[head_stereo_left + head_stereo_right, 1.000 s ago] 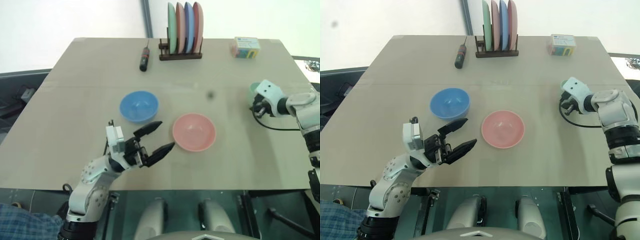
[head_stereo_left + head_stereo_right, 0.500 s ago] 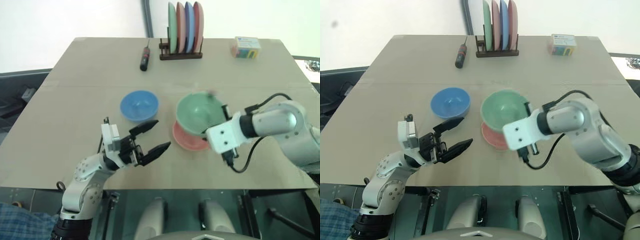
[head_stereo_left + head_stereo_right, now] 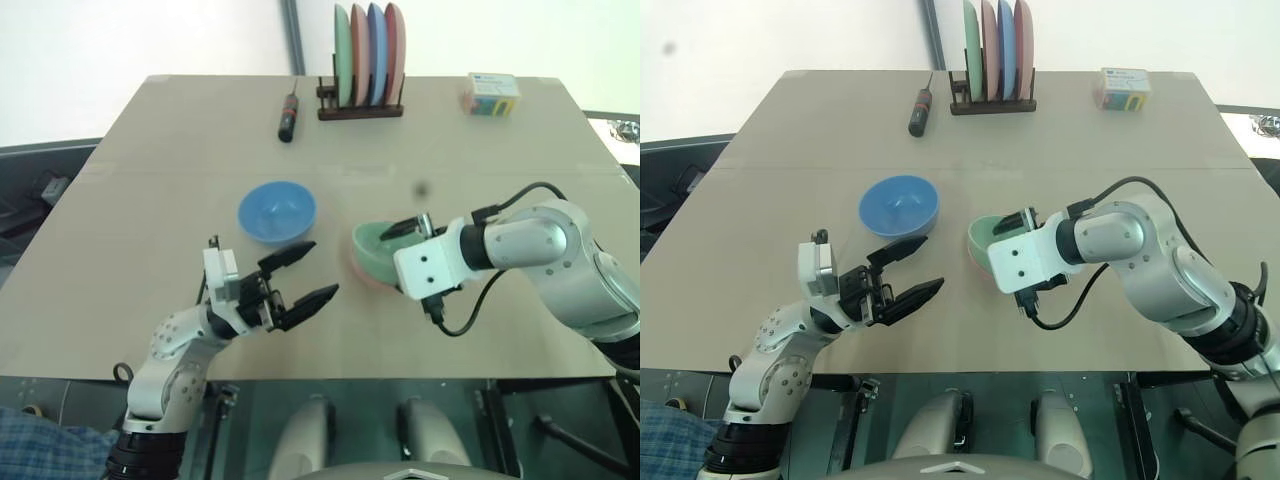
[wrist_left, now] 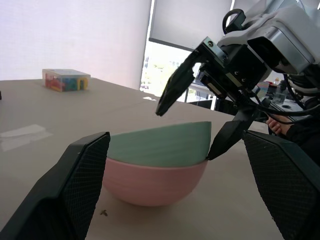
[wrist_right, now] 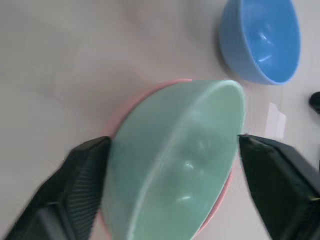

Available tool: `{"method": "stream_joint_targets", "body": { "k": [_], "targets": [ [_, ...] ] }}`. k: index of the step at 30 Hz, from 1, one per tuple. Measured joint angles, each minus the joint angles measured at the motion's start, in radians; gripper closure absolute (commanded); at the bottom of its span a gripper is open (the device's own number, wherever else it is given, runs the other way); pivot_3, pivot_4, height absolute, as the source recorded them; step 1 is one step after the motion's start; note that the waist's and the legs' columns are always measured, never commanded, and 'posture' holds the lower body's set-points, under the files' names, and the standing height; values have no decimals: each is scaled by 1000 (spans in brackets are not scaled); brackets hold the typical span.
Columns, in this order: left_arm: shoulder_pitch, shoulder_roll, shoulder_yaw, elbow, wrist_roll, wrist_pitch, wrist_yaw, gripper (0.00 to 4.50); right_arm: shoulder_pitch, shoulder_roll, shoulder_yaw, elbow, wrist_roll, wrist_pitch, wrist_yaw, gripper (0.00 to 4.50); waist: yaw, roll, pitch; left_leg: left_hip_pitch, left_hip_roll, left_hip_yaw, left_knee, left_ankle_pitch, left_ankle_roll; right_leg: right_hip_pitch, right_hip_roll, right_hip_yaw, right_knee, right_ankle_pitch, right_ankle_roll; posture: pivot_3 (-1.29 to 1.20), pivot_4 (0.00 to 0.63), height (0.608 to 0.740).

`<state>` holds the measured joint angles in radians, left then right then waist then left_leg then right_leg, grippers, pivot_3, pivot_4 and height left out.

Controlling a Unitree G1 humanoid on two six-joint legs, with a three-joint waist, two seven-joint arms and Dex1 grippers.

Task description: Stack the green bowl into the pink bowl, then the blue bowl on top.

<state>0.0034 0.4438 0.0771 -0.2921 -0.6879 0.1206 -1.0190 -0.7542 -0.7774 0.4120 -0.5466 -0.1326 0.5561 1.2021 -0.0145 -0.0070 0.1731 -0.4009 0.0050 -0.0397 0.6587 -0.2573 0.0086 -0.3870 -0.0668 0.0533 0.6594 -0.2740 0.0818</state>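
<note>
The green bowl (image 3: 372, 243) rests tilted inside the pink bowl (image 4: 150, 182) at the table's middle. Only a rim of pink shows beneath it. My right gripper (image 5: 171, 140) is open, its black fingers (image 4: 176, 87) spread on either side of the green bowl's raised edge. The blue bowl (image 3: 277, 211) stands upright on the table, left of the pair and a little further back. My left gripper (image 3: 322, 268) hovers open near the front of the table, just in front of the blue bowl and left of the stacked bowls, with nothing between its fingers.
A wooden rack of upright coloured plates (image 3: 368, 60) stands at the far edge. A screwdriver (image 3: 289, 115) lies left of it, and a small box of coloured pieces (image 3: 491, 94) sits at the far right. A person's checked sleeve (image 3: 40, 445) shows at the lower left.
My right arm swung in from the table's right side with the green bowl, lowered it into the pink bowl and opened its fingers. The left gripper stayed put.
</note>
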Motion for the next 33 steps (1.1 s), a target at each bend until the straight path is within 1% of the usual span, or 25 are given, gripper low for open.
{"method": "stream_joint_targets", "body": {
  "k": [4, 7, 8, 10, 12, 14, 18, 20, 24, 28, 32, 33],
  "targets": [
    [-14, 6, 1, 0, 20, 21, 51, 0, 7, 21, -195, -3, 173, 217, 1, 66, 4, 0, 0, 0, 0, -2, 0, 0, 0, 1, 0, -1, 0, 0, 0, 0, 150, 740],
    [-77, 38, 10, 0, 35, 69, 112, 0, 34, 53, -367, -32, 343, 398, 12, 66, 4, -1, 1, 0, 0, -4, 0, 0, 0, 2, 0, -3, 0, 0, 0, 0, 150, 740],
    [-121, 72, 21, 3, 43, 114, 150, 0, 53, 69, -466, -52, 438, 481, 15, 66, 4, -1, 1, -1, -1, -5, 0, 0, 0, 2, 0, -4, 0, 0, 0, 0, 150, 740],
    [-195, 153, 39, 33, 84, 169, 190, 0, 80, 74, -601, -68, 550, 568, 14, 66, 3, -2, 1, -1, -1, -7, 0, 0, 0, 3, 1, -6, 0, 0, 0, 0, 150, 740],
    [-250, 212, 48, 77, 138, 190, 209, 0, 112, 57, -700, -70, 628, 609, 8, 66, 3, -1, 1, 0, -1, -6, 0, 0, 0, 3, 1, -5, 0, 0, 0, 0, 150, 740],
    [-301, 246, 48, 126, 180, 217, 224, 0, 143, 39, -766, -69, 696, 630, -5, 66, 0, -1, 1, 0, -2, -5, 0, 0, 0, 3, 1, -4, -1, 0, 0, 0, 150, 740],
    [-387, 344, -22, 208, 299, 242, 197, 0, 185, 15, -850, -66, 800, 629, -44, 66, -2, -2, 2, 0, -1, -5, 0, 0, 0, 3, 2, -5, 0, 0, 0, 0, 150, 740],
    [-401, 378, -58, 242, 352, 241, 169, 0, 215, -9, -867, -66, 833, 612, -56, 66, -2, -2, 2, 0, -1, -4, -1, 0, 0, 3, 2, -3, -1, 0, 0, 0, 150, 740],
    [-424, 382, -139, 318, 416, 242, 112, 0, 252, -35, -871, -66, 890, 582, -95, 66, 0, -3, 3, -1, -1, 1, -1, 0, 0, 2, 2, -3, -1, 0, 0, 0, 150, 740],
    [-484, 370, -205, 372, 476, 230, 71, 0, 267, -45, -871, -71, 942, 560, -149, 66, 1, -5, 4, -1, -1, 1, -1, 0, 0, 2, 2, -4, -1, 0, 0, 0, 150, 740],
    [-520, 348, -234, 424, 522, 197, 39, 0, 281, -70, -868, -77, 986, 536, -200, 66, 1, -5, 4, -1, -1, 2, -1, 0, 0, 2, 2, -3, -1, 0, 0, 0, 150, 740],
    [-522, 342, -240, 430, 528, 193, 35, 244, 286, -75, -866, -79, 994, 531, -209, 46, 1, -5, 4, -2, -1, 2, -1, 0, 0, 2, 2, -3, -1, 0, 0, 0, 150, 740]
  ]
}}
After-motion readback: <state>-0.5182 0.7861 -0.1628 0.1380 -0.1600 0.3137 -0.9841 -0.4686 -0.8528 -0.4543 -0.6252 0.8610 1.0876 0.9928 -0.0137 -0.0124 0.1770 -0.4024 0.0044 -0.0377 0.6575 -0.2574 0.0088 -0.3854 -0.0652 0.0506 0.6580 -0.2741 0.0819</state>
